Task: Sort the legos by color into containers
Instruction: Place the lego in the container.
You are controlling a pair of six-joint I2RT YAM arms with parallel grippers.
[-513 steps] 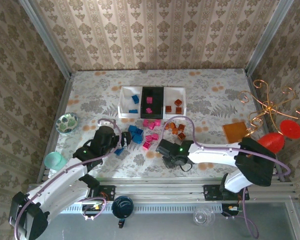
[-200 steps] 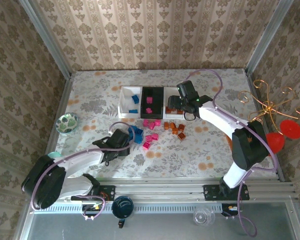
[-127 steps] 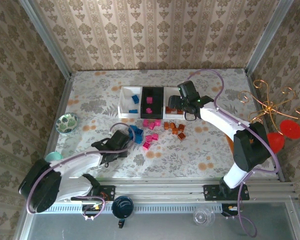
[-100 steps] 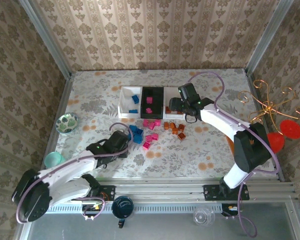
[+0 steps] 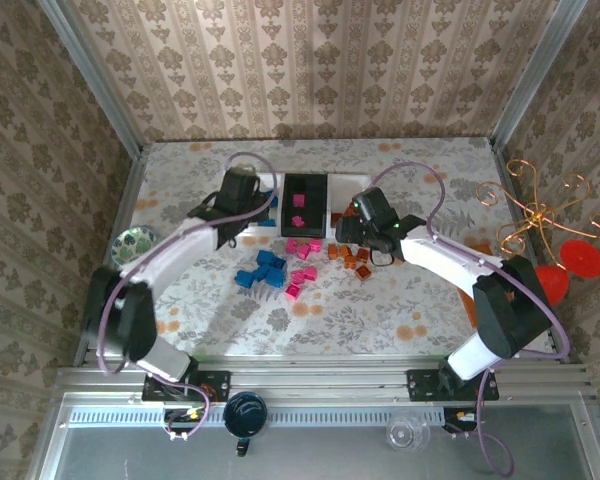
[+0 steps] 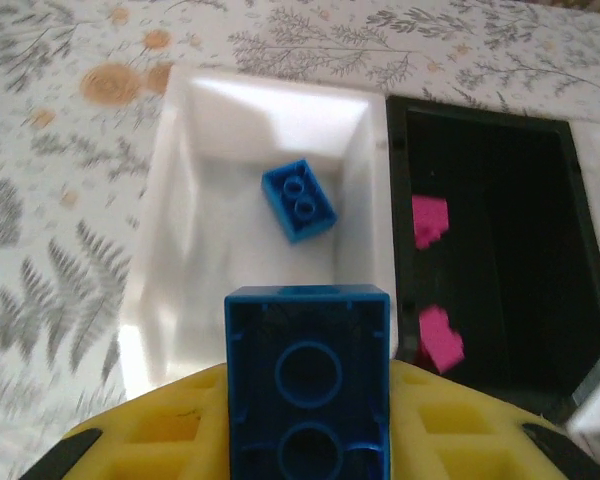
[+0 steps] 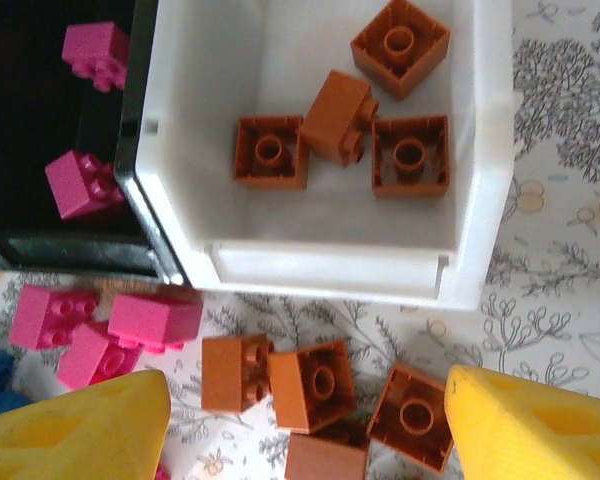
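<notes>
My left gripper [image 5: 242, 192] hangs over the left white tray [image 6: 180, 250], shut on a blue brick [image 6: 308, 375] between its yellow pads. Two blue bricks lie in that tray. The black tray [image 6: 500, 250] beside it holds two pink bricks [image 6: 438, 338]. My right gripper [image 7: 310, 430] stands open just in front of the right white tray [image 7: 330, 270], which holds several orange-brown bricks [image 7: 410, 155]. Loose orange-brown bricks [image 7: 320, 385] lie between its fingers. Loose blue bricks [image 5: 263, 270], pink bricks [image 5: 302, 262] and orange-brown bricks [image 5: 352, 258] lie in front of the trays.
A green patterned bowl [image 5: 133, 243] sits at the left edge of the table. A copper wire ornament with red pieces [image 5: 555, 240] stands at the right. The right arm [image 5: 450, 262] stretches across the right side of the table.
My left gripper has carried a blue brick from the loose blue pile up over the left white tray. My right gripper has drawn back from the right white tray toward the loose orange-brown bricks.
</notes>
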